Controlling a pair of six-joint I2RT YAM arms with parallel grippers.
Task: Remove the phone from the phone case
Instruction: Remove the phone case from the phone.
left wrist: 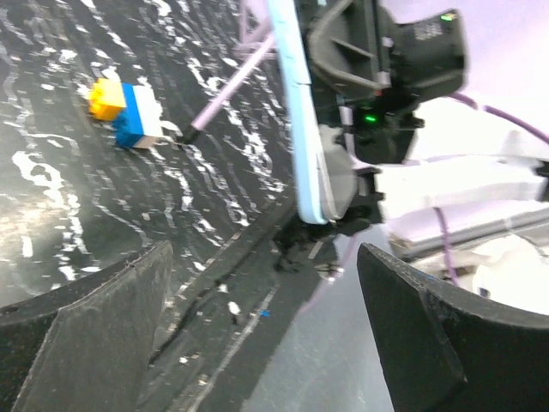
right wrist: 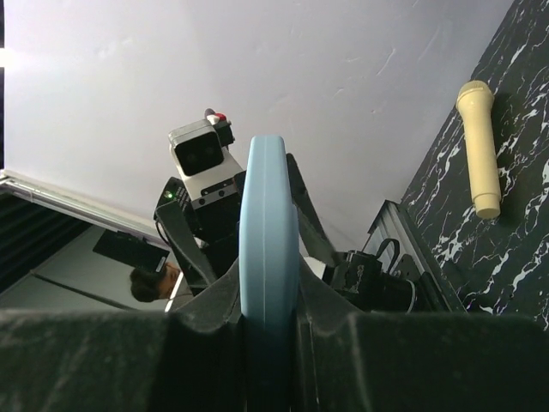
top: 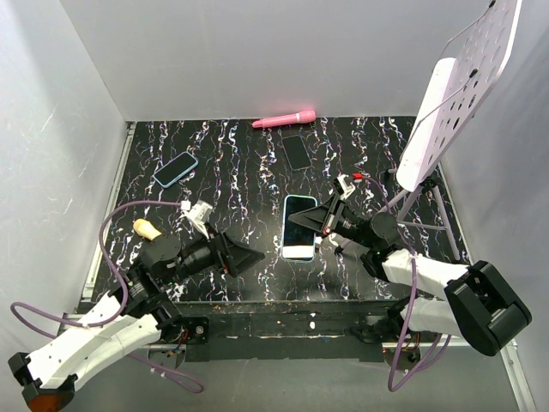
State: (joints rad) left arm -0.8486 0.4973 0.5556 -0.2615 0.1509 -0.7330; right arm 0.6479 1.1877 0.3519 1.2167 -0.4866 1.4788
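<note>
Phone (top: 298, 225), in blue case (right wrist: 262, 215): clamped edge-on by right gripper (top: 319, 221). Left gripper (top: 250, 256): jaws apart, empty, facing it. Status: case still on; removal judged not yet begun.

Phone case (top: 299, 227) sat mid-table, left gripper (top: 249, 256) to its left, right gripper (top: 313, 221) (touching it) at its right; spare phone (top: 296, 152) behind.

Top camera looks down on the counter (top: 240, 163); wrist cameras face each other closely, sharing the cased phone (top: 299, 225).
</note>
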